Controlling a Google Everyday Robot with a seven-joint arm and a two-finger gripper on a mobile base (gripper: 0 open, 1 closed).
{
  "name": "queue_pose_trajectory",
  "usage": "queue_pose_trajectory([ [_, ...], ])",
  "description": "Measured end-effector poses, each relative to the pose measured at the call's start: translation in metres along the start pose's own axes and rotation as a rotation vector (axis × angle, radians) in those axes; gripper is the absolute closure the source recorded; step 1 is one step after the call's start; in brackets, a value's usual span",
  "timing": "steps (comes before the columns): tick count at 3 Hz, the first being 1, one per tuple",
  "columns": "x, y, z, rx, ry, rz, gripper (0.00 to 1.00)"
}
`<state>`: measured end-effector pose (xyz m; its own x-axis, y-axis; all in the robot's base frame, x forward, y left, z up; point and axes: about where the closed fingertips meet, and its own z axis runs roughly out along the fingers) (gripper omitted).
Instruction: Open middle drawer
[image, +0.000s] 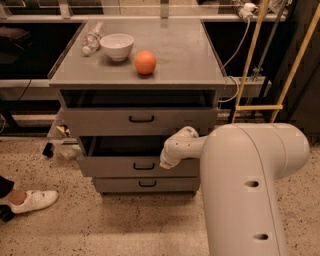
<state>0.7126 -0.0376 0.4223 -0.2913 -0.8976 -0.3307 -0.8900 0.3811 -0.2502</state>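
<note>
Your pincer (164, 162) is sitting at the front of the middle drawer (110, 168), low against its upper edge and just to the right of the small black handle (144, 166). Its tip is in view and it is together, but you cannot tell whether it is clamped on anything thin.

The drawer is lying between the top drawer (95, 122) and the bottom drawer (117, 185), under the bench (190, 62) that is carrying the orange (145, 62) and the bowl (117, 46). Its front is running left to right across your view, and a dark gap is showing above it, so it is looking partly open already.

What matters for you is direction. The handle is lying just to the left of the pincer, and the drawer is sliding toward your base, square to its long front. You are probably needing a straight pull back along that line. Any sideways drift is likely to bind it.
</note>
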Motion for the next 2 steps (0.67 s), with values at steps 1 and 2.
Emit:
queue_pose_trajectory([
  [1,-0.0008,-0.0005,-0.0018,0.000,0.000,0.000,1.00],
  [2,-0.0016,-0.0031,-0.0062,0.012,-0.003,-0.002,1.00],
])
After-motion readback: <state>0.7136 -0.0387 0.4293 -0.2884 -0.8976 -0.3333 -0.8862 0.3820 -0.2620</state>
